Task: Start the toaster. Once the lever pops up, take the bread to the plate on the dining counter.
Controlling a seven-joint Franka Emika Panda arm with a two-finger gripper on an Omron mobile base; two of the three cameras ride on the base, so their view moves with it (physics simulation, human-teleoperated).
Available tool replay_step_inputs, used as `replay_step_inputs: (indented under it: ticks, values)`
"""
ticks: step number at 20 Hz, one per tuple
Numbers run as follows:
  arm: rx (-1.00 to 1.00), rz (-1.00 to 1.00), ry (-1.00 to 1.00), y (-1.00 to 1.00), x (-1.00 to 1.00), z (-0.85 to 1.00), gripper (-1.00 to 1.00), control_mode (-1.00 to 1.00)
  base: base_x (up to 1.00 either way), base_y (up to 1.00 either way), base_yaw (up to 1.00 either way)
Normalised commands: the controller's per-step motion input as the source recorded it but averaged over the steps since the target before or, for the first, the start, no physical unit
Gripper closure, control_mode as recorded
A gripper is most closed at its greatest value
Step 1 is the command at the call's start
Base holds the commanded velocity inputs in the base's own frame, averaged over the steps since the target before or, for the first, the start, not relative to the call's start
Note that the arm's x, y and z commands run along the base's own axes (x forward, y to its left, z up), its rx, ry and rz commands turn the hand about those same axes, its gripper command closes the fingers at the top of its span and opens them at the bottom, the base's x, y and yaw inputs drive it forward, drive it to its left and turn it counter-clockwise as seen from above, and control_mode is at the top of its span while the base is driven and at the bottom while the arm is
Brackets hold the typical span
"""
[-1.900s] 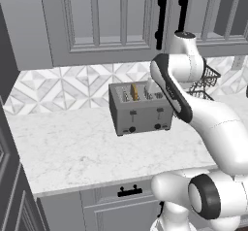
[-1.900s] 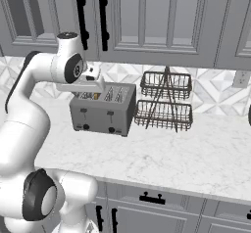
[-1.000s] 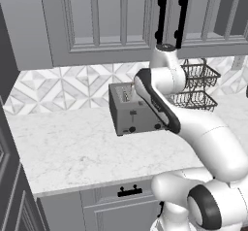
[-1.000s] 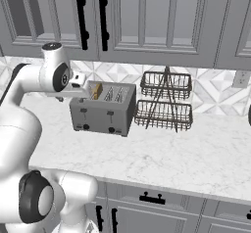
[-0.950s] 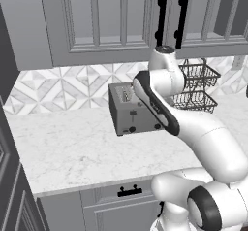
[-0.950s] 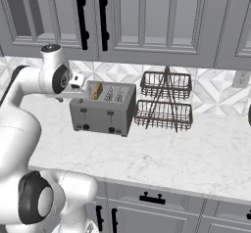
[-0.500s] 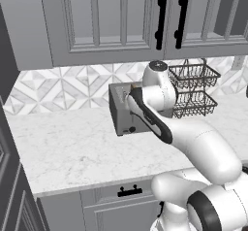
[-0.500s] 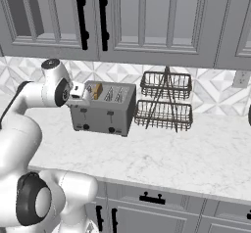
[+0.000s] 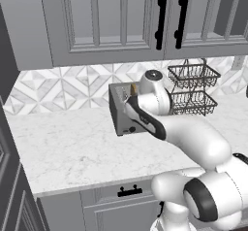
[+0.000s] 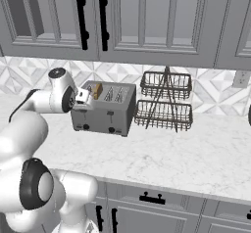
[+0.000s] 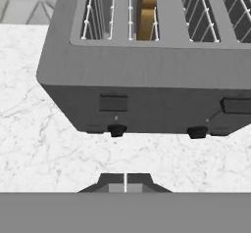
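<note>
The grey four-slot toaster [image 10: 105, 110] stands on the marble worktop against the tiled wall. The bread [image 10: 97, 90], a golden-brown slice, sits upright in a slot near its left end [image 11: 146, 16]. My gripper [image 11: 125, 180] is shut with nothing between its tips. It hovers just in front of the toaster's front face, above the left dark slider tab [image 11: 113, 103] and the left black knob [image 11: 116, 129]. In the right base view the gripper [image 10: 84, 96] is at the toaster's upper left front corner. My arm covers part of the toaster [image 9: 118, 114] in the left base view. The plate and the dining counter are out of view.
A two-tier black wire basket rack [image 10: 165, 101] stands right of the toaster. Grey wall cabinets with black handles [image 10: 81, 12] hang above. The worktop's front edge [image 9: 97, 184] runs over grey drawers. A second slider tab [image 11: 235, 104] and knob [image 11: 197, 131] sit further right.
The gripper has closed from wide open to shut. The arm has swung down and left from above the toaster to its front face.
</note>
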Motion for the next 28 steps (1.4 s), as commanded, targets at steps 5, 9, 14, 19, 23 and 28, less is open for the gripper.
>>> replay_step_inputs:
  ticks: [5,9,14,19,23,28]
  values:
    - [0.0,0.0,0.0,0.04,0.46,-0.17,1.0,-1.0,0.0,0.0,0.0]
    - [0.0,0.0,0.0,0.11,0.46,-0.16,1.0,-1.0,0.0,0.0,0.0]
    - [0.0,0.0,0.0,0.18,0.43,-0.19,1.0,-1.0,0.0,0.0,0.0]
    - [0.0,0.0,0.0,0.11,0.38,-0.21,1.0,-1.0,0.0,0.0,0.0]
    - [0.0,0.0,0.0,0.0,0.08,-0.27,1.0,-1.0,0.0,0.0,0.0]
    - [0.0,0.0,0.0,0.0,0.0,-0.45,1.0,-1.0,0.0,0.0,0.0]
